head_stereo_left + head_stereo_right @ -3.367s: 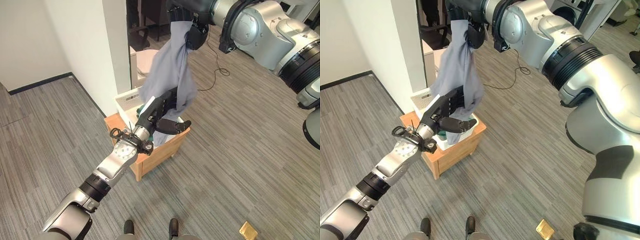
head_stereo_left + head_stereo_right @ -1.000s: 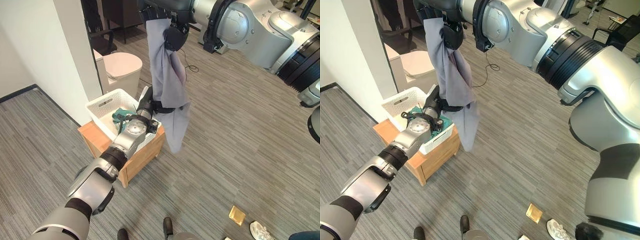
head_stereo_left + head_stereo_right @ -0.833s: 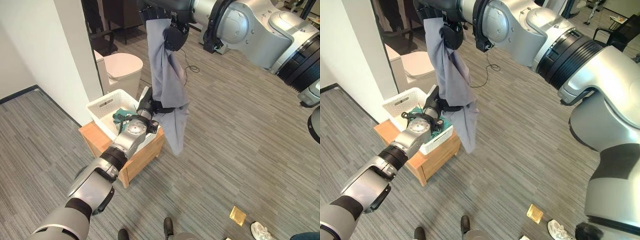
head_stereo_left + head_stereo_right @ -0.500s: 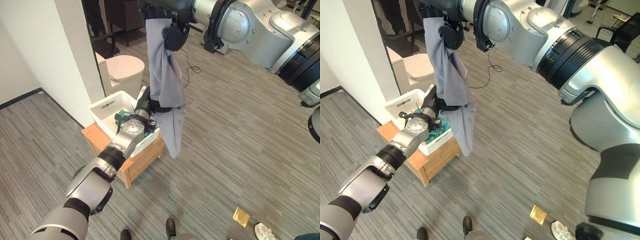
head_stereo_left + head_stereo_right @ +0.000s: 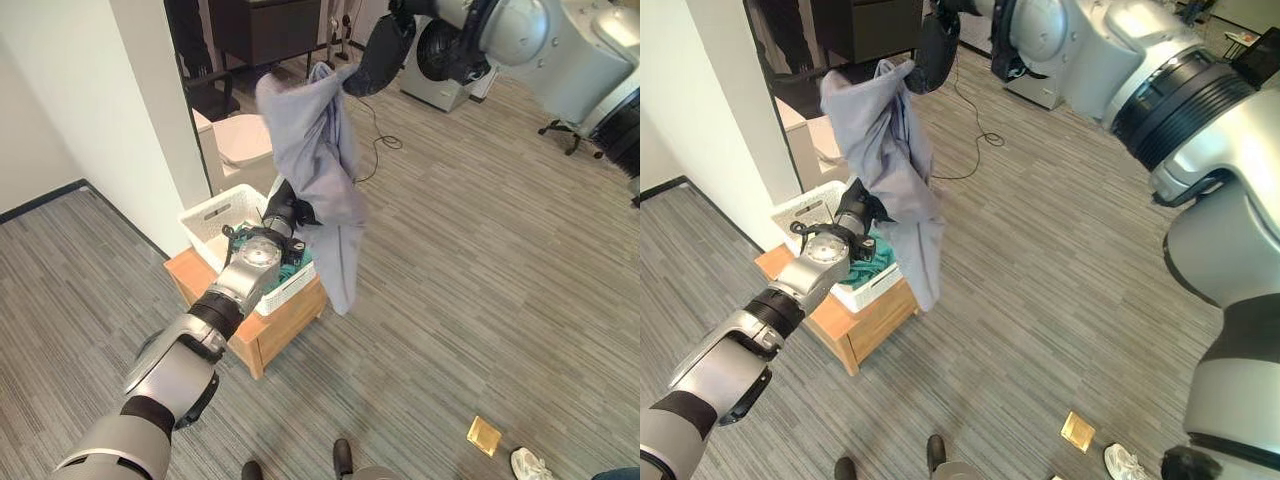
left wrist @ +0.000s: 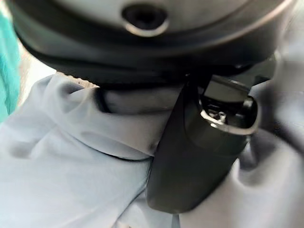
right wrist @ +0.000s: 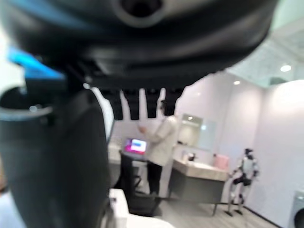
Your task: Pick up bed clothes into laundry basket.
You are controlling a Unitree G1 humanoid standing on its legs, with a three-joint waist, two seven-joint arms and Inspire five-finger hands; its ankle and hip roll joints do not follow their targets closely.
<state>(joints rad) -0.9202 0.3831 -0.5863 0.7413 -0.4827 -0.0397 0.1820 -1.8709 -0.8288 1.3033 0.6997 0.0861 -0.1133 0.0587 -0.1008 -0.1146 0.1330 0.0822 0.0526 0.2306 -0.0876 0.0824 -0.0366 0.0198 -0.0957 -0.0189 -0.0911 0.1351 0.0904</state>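
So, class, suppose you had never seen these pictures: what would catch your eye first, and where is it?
First, the grey cloth hanging in the air, its top corner at the right hand, its loose end trailing down beside the white basket. Next, the left hand, reaching over the basket, grips the cloth lower down. The basket sits on a small wooden table and already holds something teal.

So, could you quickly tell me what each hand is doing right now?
Left hand: shut on the grey garment, above the white basket.
Right hand: raised beside the garment's top; fingers cannot be told.
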